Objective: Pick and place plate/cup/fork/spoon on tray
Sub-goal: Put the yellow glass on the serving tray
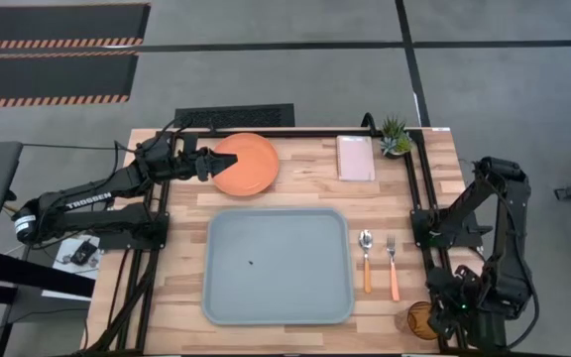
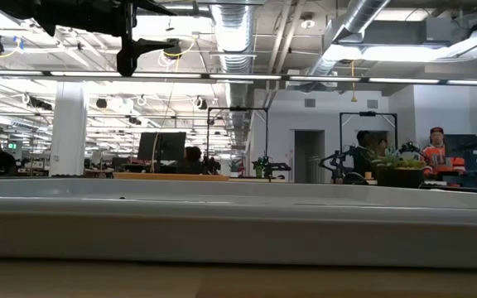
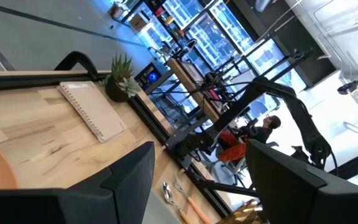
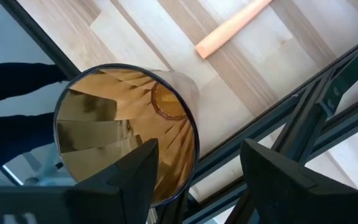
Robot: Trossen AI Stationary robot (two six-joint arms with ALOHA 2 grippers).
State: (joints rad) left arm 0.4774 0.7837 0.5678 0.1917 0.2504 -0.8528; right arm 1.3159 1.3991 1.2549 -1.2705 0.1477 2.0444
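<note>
Now both of your pincers stand apart, holding nothing.
Left pincer (image 1: 209, 160) sits at the plate (image 1: 249, 164); right pincer (image 4: 194, 165) hangs just beside the cup (image 4: 126, 134).

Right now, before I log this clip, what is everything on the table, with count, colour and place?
Large pale grey-blue rectangular tray: one, table centre, nothing on it.
Round flat orange plate: one, behind the tray.
Amber translucent textured cup: one, near right corner.
Orange-handled metal spoon: one, right of tray.
Orange-handled metal fork: one, right of spoon.
Pale pink spiral notebook: one, far right.
Small green potted plant: one, beside notebook.
Left claw: open, at the plate's left edge.
Right claw: open, over the cup.
</note>
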